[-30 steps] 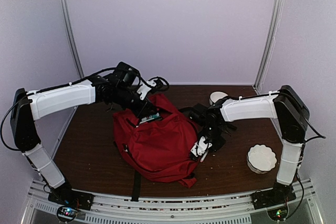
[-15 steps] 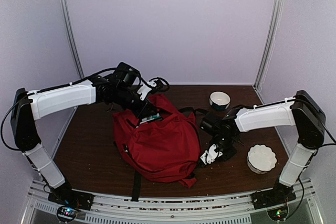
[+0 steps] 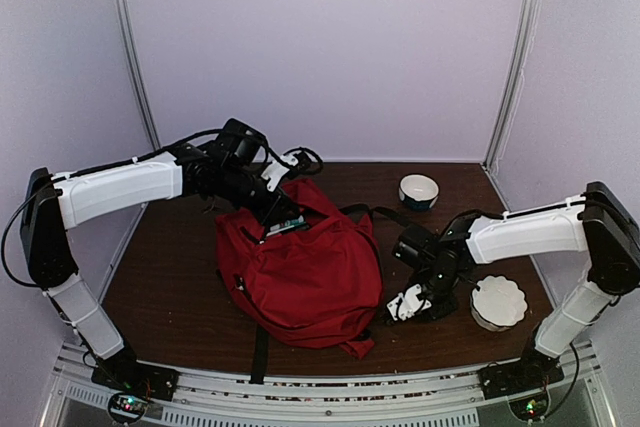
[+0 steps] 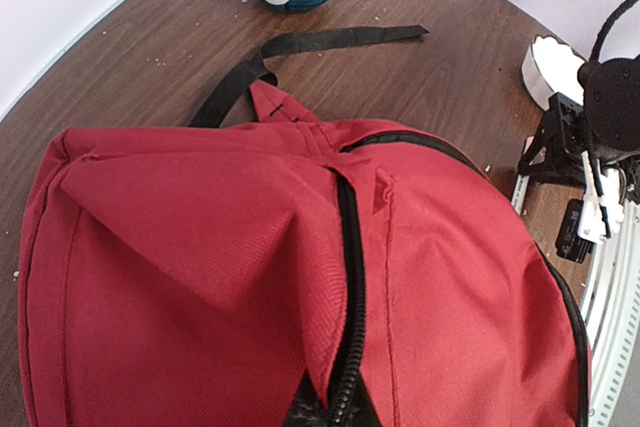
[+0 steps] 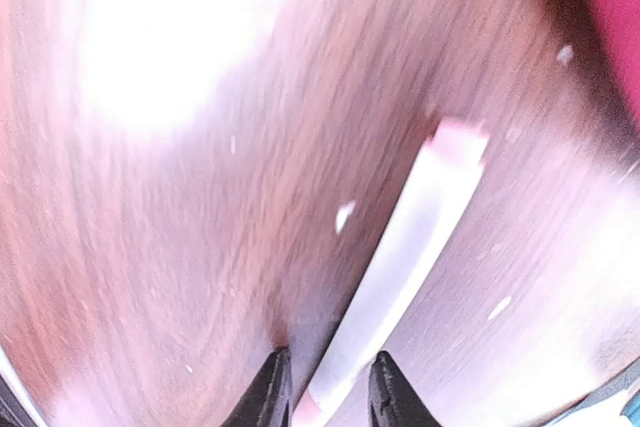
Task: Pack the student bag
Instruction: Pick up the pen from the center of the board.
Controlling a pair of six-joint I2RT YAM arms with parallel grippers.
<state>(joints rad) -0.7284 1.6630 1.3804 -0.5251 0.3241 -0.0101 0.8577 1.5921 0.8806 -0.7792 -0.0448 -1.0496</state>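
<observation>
The large red fabric student bag [image 3: 300, 272] lies slumped in the middle of the brown wooden worktop [image 3: 170, 277], its black strap [image 4: 330, 39] trailing toward the far edge. My left gripper [image 3: 283, 223] sits at the bag's far, upper end, fully closed. The red cloth rises in a fold toward my left wrist beside the black zip [image 4: 347, 277], so I judge that I am pinching the bag there to hold its mouth up, and the tips of my own fingers show at the bottom edge of that view. My right gripper [image 3: 405, 304] is down low on the worktop just beside the bag's right flank. Its fingertips [image 5: 272, 387] stand a little apart, with the near end of a slim pale stick with pinkish ends [image 5: 405, 237] between them. It looks like a pen, but the view is too smeared to be sure. I cannot tell whether the jaws already press on it or only straddle it. A blue-and-white bowl [image 3: 418, 190] stands toward the far right corner and a white fluted dish [image 3: 498, 302] near the right edge. I judge the packing unfinished: the stick lies outside the bag, and I cannot see what is inside. What remains is gripping it, carrying it to the mouth, dropping it in, and probably zipping up.
</observation>
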